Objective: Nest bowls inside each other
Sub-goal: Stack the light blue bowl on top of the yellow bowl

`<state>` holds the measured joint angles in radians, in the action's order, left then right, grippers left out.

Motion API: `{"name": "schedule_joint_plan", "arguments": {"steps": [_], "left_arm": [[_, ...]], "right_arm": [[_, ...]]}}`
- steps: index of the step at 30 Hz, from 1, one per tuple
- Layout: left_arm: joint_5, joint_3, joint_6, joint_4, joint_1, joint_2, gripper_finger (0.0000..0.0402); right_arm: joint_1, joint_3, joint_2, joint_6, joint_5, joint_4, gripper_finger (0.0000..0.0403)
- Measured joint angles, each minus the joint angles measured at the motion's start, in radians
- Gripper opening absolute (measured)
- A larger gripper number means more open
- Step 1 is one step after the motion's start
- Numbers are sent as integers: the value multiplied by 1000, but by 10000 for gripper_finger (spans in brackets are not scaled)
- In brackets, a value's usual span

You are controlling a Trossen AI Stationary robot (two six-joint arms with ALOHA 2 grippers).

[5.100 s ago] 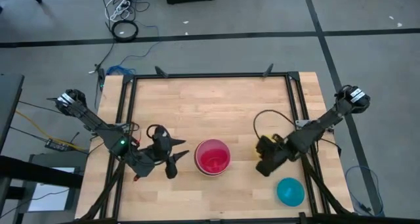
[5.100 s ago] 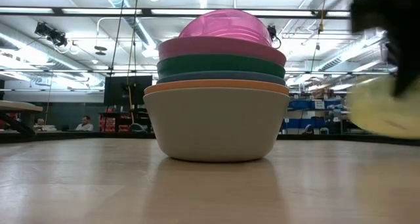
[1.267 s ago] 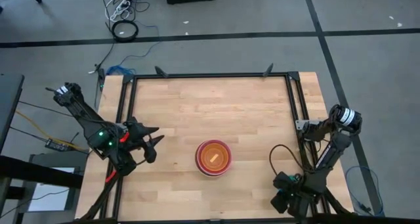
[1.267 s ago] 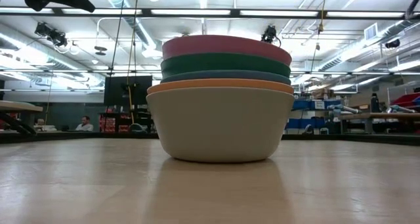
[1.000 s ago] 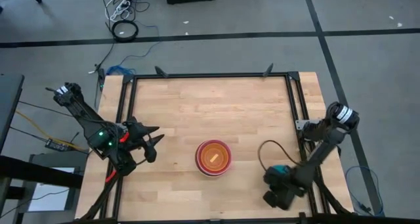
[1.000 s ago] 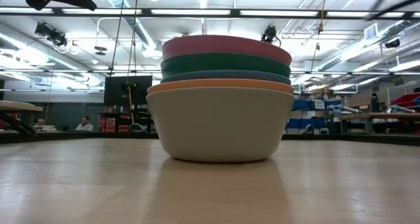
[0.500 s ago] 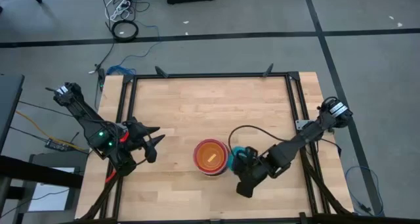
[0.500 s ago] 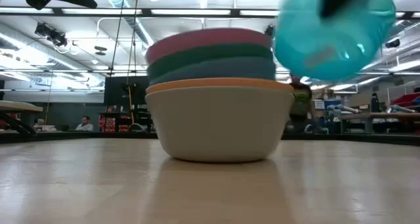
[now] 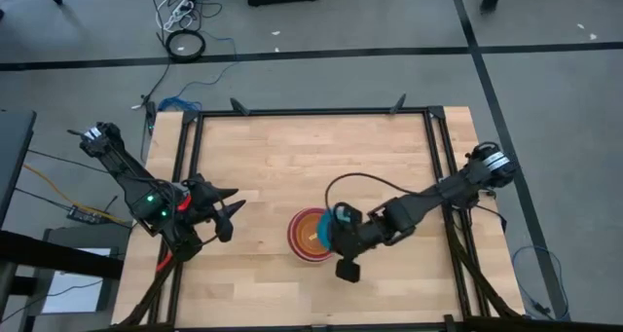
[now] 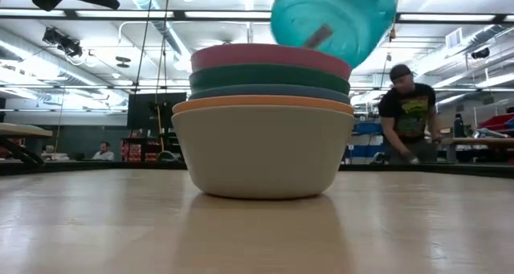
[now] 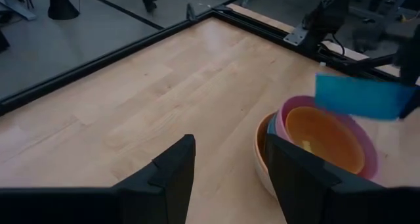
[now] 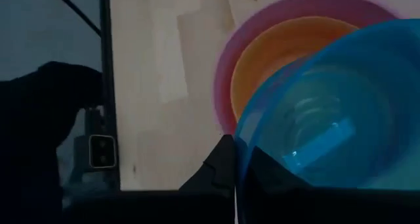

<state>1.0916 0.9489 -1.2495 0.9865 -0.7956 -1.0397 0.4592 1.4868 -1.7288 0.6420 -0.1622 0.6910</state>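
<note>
A stack of nested bowls stands on its grey-white bottom bowl in the near middle of the table. Orange, blue, dark green and pink rims show above it, and a yellow-orange bowl lies innermost. My right gripper is shut on the cyan bowl, which hangs tilted just over the stack's right side. My left gripper hovers open to the left of the stack with nothing between its fingers. My right gripper pinches the cyan bowl's rim, with one finger inside the bowl and one outside. The fingers slant down from the table's far right. The bowl is lifted clear and tilted, with its underside just above the pink rim; I cannot tell whether they touch.
Black frame rails run along the table's edges. Bare wood lies on the far half of the table and to the right of the stack. A person stands in the room beyond the table.
My right gripper has carried the cyan bowl from the near right corner up and toward the stack, rolling as it went. The bowl now hangs tilted over the stack. The stack's upper bowls have shifted a little. A person has come into the low view.
</note>
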Motion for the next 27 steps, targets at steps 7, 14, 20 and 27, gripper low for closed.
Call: {"name": "schedule_joint_plan", "arguments": {"steps": [7, 14, 20, 27], "left_arm": [[0, 0, 0, -2, 1, 0, 191], [-3, 0, 3, -1, 1, 0, 191], [-3, 0, 7, -2, 1, -1, 191], [-3, 0, 12, -11, 1, -1, 191]], "right_arm": [[-57, 0, -90, -88, 88, -122, 0], [-112, -1, -104, -123, 101, -144, 0], [-124, -1, -133, -124, 152, -148, 0], [-115, -2, -127, -155, 163, -167, 55]]}}
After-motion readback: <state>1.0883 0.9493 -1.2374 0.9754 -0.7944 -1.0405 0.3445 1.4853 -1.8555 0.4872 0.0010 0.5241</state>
